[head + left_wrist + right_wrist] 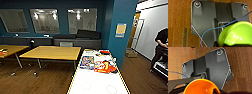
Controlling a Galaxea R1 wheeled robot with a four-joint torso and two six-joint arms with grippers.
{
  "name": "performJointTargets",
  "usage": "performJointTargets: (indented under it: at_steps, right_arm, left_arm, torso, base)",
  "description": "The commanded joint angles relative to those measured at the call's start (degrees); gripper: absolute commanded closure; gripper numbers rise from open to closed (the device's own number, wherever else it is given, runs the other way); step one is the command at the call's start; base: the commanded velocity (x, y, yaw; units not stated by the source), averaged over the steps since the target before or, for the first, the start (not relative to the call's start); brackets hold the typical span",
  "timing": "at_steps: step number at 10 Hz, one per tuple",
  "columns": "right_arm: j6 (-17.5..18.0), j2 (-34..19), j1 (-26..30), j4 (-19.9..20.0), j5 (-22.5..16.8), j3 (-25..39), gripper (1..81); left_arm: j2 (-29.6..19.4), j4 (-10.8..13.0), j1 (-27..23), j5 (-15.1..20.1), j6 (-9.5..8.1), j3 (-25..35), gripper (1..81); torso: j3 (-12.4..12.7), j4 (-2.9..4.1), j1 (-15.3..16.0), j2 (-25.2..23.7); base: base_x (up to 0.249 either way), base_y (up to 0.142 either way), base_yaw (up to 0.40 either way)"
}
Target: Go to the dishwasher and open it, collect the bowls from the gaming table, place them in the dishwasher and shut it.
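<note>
A glossy green bowl [238, 33] shows large in the left wrist view, hanging above the brown wooden floor [179, 25], with my left gripper [218, 44] shut on its rim. An orange bowl [200, 87] hangs the same way over the floor in the right wrist view, with my right gripper [216, 91] shut on its rim. A blue cable [209, 30] runs across the dark plate behind the green bowl. The dishwasher and the gaming table are out of view.
Straight ahead stands a white table with a yellow edge [97, 83], bearing colourful boxes [87, 62] and red items [105, 67]. Wooden tables [52, 52] stand to the left. A teal pillar [122, 32] rises at right, and a person [161, 47] stands beyond it.
</note>
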Motion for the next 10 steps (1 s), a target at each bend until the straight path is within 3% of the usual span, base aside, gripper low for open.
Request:
performJointTargets:
  at_steps: [1,4,10]
  right_arm:
    - [-0.29,1.45,2.44,-2.11,-2.93,-4.44,81.1]
    - [-0.29,5.76,2.87,-2.46,-4.07,-12.54,81.1]
    - [-0.29,7.79,2.87,-3.26,-4.16,-13.26,81.1]
  left_arm:
    - [-0.46,0.24,-2.23,3.08,0.26,-0.17,81.1]
    - [-0.2,0.06,-2.22,2.73,0.17,-0.27,81.1]
    - [-0.2,0.24,-1.44,2.64,0.17,-0.27,81.1]
  torso:
    - [0.0,0.0,-0.02,0.0]
    - [0.0,0.0,-0.04,-0.05]
    - [0.02,0.0,-0.06,-0.05]
  base:
    - [-0.078,0.0,0.0]
    - [-0.078,0.0,0.0]
    - [-0.081,0.0,0.0]
